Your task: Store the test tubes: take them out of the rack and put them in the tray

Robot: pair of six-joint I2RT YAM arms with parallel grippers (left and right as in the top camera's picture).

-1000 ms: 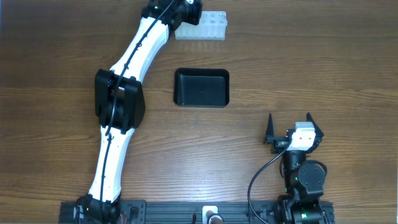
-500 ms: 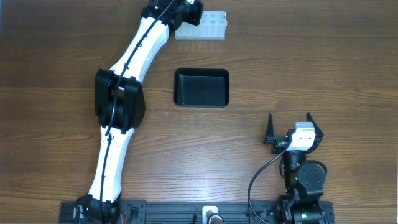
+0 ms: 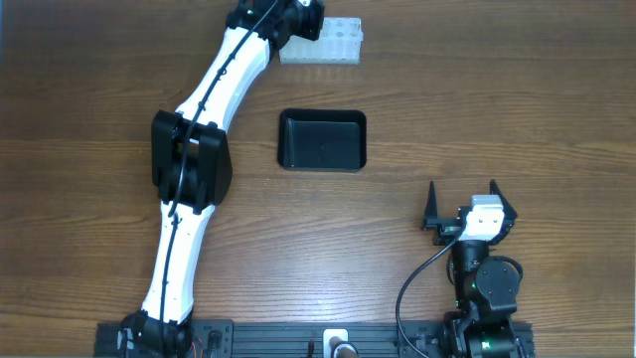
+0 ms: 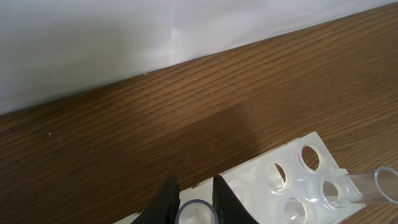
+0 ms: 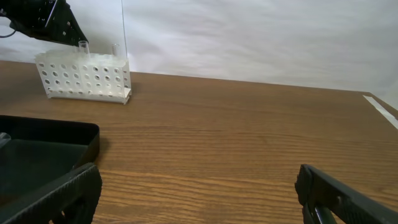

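Note:
The white test tube rack (image 3: 333, 42) stands at the table's far edge, above the black tray (image 3: 322, 139), which has a clear tube in it. My left gripper (image 3: 303, 18) is over the rack's left end. In the left wrist view its fingers (image 4: 168, 200) sit close on either side of a clear test tube (image 4: 196, 211) standing in the rack (image 4: 292, 180). A second tube (image 4: 373, 185) stands in a hole further along. My right gripper (image 3: 464, 204) rests near its base, open and holding nothing, well short of the tray (image 5: 43, 149) and the rack (image 5: 84, 76).
The wooden table ends just behind the rack against a white backdrop (image 4: 124, 37). The left arm (image 3: 189, 164) stretches diagonally across the table's left half. Bare wood lies between the tray and the right gripper.

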